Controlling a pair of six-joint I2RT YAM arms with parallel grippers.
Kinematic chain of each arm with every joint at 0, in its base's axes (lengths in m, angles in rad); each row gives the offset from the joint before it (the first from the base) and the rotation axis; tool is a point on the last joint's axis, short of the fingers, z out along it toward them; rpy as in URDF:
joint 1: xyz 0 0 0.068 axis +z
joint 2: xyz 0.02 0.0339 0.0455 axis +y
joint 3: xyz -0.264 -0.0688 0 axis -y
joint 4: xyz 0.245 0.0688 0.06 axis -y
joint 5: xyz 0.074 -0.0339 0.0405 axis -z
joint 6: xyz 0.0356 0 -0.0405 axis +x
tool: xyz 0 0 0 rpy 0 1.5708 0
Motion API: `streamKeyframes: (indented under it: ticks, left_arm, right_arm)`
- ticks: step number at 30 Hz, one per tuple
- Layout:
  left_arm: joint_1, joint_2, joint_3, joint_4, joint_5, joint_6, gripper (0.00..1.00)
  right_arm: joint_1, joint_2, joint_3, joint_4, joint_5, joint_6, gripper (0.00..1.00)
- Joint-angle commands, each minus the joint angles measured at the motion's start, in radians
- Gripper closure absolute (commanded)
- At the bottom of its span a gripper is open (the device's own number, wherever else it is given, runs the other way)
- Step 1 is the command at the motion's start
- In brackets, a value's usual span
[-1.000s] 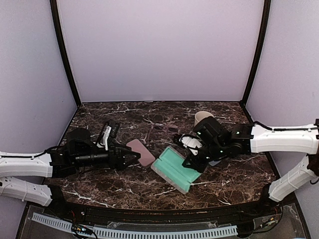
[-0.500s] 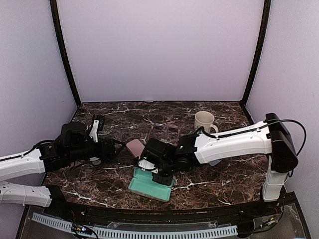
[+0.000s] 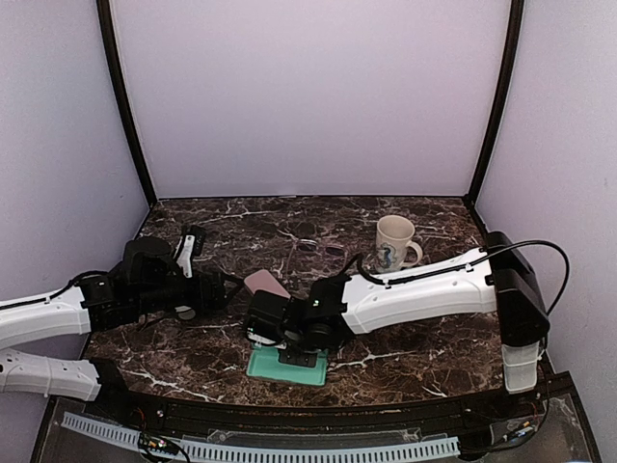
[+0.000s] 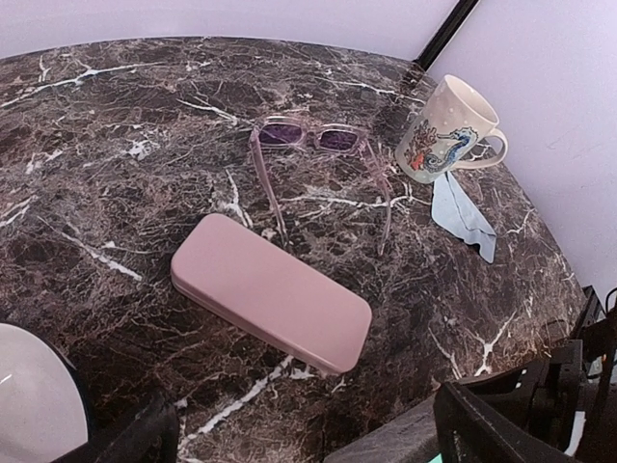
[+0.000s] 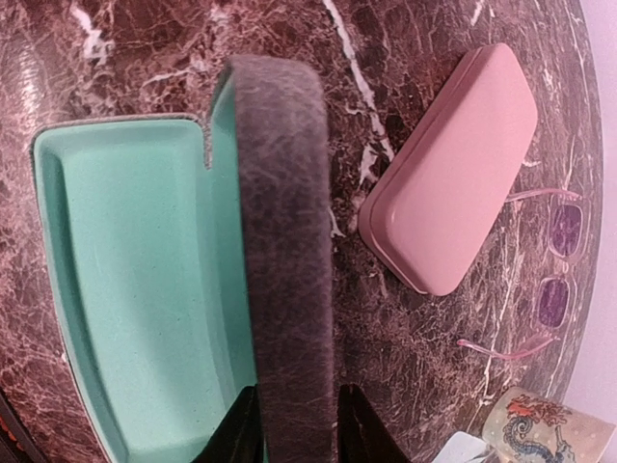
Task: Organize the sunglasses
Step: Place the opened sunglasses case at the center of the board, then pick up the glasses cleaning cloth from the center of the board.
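Observation:
The red-pink translucent sunglasses (image 4: 313,140) lie unfolded on the marble behind the closed pink case (image 4: 270,294). They also show in the right wrist view (image 5: 559,270) and faintly in the top view (image 3: 323,248). The dark pair is not in view. My right gripper (image 5: 294,434) is opening around the raised grey lid (image 5: 284,241) of the open grey case, whose teal inside (image 5: 125,289) is empty. That case sits at the table's front centre (image 3: 275,367). My left gripper (image 4: 308,449) is open and empty, just short of the pink case.
A painted mug (image 4: 445,130) stands at the back right, with a light blue cloth (image 4: 463,212) beside it. The right arm (image 3: 434,289) stretches across the table from the right. The pink case (image 3: 270,285) lies between the two grippers.
The right arm has swung left and brought the open grey case from right of centre to the front centre. The left gripper has drawn back slightly from the pink case.

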Motion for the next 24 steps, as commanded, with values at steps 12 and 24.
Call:
streamKeyframes:
  ticks: [12, 24]
  left_arm:
    - [0.006, 0.077, 0.021, 0.038, 0.002, 0.033, 0.05]
    - [0.006, 0.139, 0.036, 0.085, 0.038, 0.043, 0.05]
  right_arm:
    - [-0.035, -0.242, -0.14, 0.173, -0.131, 0.15, 0.37]
    - [-0.35, -0.596, -0.533, 0.301, -0.182, 0.497, 0.35]
